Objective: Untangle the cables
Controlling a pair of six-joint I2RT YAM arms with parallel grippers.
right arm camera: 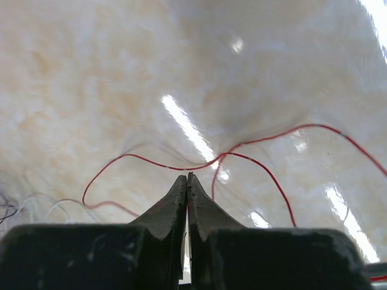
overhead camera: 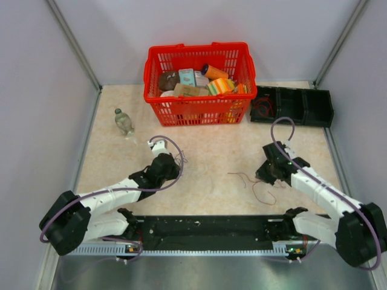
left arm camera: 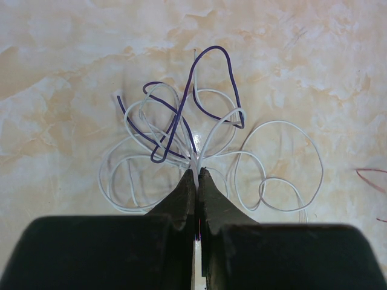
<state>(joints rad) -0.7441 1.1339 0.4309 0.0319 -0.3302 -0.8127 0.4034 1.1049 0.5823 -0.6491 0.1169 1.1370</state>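
Observation:
A bundle of thin white loops (left arm camera: 281,123) and a dark purple wire (left arm camera: 213,48) lies on the marbled tabletop. My left gripper (left arm camera: 197,171) is shut on it where the strands meet, with white strands running in between the tips. In the top view this gripper (overhead camera: 178,162) is left of centre and the bundle is barely visible. A separate thin red wire (right arm camera: 151,162) runs across the tips of my right gripper (right arm camera: 187,175). That gripper is shut on the wire and holds it slightly off the table. In the top view the red wire (overhead camera: 242,176) trails left from the right gripper (overhead camera: 261,175).
A red basket (overhead camera: 196,47) full of groceries stands at the back centre. Black bins (overhead camera: 293,106) sit to its right. A small clear bottle (overhead camera: 124,122) stands at the back left. A black rail (overhead camera: 205,229) runs along the near edge between the arm bases.

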